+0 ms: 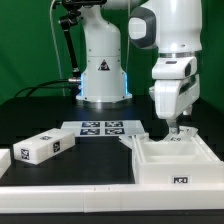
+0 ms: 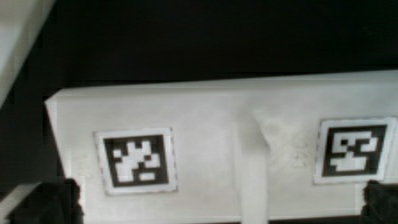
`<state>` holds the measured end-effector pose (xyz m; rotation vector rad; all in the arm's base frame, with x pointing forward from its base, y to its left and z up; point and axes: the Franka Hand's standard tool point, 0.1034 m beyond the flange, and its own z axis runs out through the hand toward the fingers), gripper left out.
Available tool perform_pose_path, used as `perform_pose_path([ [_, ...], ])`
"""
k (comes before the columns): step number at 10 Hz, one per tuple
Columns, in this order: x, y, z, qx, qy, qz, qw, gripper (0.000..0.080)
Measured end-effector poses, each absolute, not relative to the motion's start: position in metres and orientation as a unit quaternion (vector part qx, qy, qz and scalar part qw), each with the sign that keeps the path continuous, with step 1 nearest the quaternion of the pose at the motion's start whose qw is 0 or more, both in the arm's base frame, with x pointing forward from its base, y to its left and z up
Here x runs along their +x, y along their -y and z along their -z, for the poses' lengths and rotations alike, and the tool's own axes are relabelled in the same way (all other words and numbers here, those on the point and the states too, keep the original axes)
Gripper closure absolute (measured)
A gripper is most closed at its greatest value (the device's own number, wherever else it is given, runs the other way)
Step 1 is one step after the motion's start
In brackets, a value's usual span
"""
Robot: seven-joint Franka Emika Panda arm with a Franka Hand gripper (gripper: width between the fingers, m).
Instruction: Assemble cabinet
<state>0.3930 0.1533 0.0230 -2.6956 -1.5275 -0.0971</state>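
The cabinet's open white box (image 1: 152,165) stands at the exterior view's right front, a tag on its near wall. My gripper (image 1: 174,129) hangs straight down at the box's far wall. In the wrist view a white cabinet panel (image 2: 240,130) with two tags and a raised rib fills the lower part of the frame. The gripper (image 2: 214,205) is open, its dark fingertips (image 2: 39,205) wide apart at the panel's two sides; I cannot tell whether they touch it. A long white cabinet block (image 1: 42,147) with tags lies at the exterior view's left.
The marker board (image 1: 100,128) lies flat in the middle, in front of the robot base (image 1: 103,75). Another white piece (image 1: 4,160) shows at the far left edge. A white rim (image 1: 60,196) runs along the table's front.
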Motion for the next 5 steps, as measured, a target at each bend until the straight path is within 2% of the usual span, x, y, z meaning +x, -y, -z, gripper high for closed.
perform_pose_path([
  [3,0.3871,-0.1547,-0.0107,-0.87,0.491,0.028,0.027,0.0003],
  [4,0.3884,-0.1551,-0.0112,-0.87,0.491,0.029,0.027,0.0091],
  [5,0.3872,-0.1549,-0.0102,-0.87,0.491,0.028,0.028,0.0226],
])
